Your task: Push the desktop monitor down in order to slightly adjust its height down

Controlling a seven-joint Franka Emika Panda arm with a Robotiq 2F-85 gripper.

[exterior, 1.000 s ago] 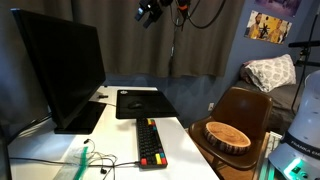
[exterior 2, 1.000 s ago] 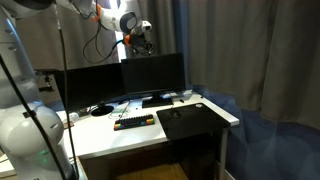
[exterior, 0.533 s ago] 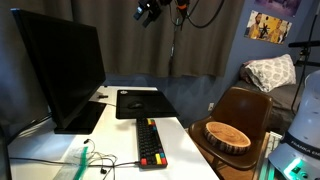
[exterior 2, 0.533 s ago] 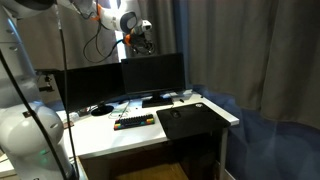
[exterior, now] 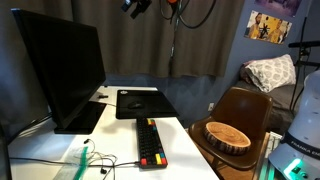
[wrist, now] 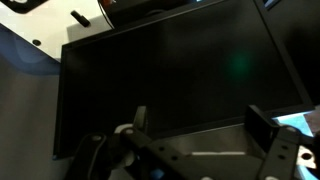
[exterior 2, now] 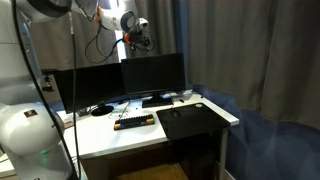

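The arm bends in from high up, cables looping off it; its gripper (exterior 2: pixel 136 42) hangs above the top edge of the desktop monitor (exterior 2: pixel 153 74), and contact cannot be told; in the wrist view both fingers (wrist: pixel 262 126) stand wide apart, nothing between them; the monitor is a flat black panel, thin-bezelled, blank, upright on the white desk (exterior 2: pixel 120 140) behind the keyboard (exterior 2: pixel 134 122) and the flat black mouse pad (exterior 2: pixel 190 118); dark curtain hangs beyond its top edge.
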